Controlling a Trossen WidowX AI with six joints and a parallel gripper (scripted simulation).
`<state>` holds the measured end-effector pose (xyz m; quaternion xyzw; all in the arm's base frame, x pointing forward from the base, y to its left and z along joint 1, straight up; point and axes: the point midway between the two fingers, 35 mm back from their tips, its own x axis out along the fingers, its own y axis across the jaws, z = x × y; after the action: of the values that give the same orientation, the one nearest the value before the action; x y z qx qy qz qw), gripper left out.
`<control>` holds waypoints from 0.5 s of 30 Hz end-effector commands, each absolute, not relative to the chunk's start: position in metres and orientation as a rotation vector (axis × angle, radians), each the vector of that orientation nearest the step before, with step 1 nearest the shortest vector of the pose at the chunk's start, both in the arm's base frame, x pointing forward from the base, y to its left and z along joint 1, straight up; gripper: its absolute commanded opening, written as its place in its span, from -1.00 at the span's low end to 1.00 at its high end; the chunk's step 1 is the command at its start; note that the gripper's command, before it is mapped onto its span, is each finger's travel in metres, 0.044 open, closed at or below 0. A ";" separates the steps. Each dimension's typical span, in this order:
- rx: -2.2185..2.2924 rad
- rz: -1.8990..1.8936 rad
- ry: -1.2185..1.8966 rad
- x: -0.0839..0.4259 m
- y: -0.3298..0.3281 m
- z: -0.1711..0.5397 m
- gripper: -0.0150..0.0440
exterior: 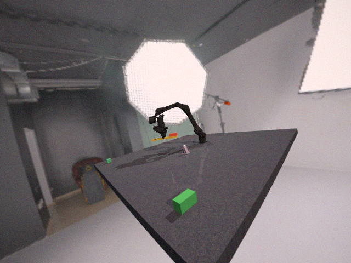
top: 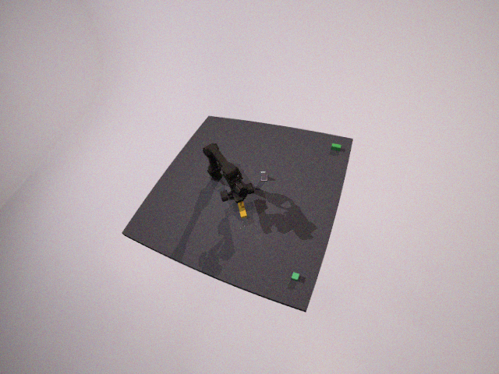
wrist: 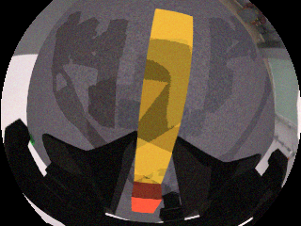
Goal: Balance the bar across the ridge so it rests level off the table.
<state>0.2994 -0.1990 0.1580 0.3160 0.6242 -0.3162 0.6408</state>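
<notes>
hand (exterior: 162, 137) grips bar (exterior: 164, 137) above the table; the wrist and exterior views show its red end (wrist: 146, 203).

Yellow, red-tipped bar (wrist: 165, 101), seemingly aloft

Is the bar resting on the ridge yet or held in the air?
Held in the air: the gripper is shut on the bar, above the table; the ridge stands apart.
</notes>
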 end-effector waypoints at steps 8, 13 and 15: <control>0.754 -0.753 1.406 0.319 -0.162 0.161 -0.49; 0.773 -0.769 1.400 0.327 -0.144 0.161 -0.49; 0.781 -0.776 1.397 0.330 -0.136 0.161 -0.49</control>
<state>0.3263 -0.1477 0.1604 0.3367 0.6130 -0.3333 0.6322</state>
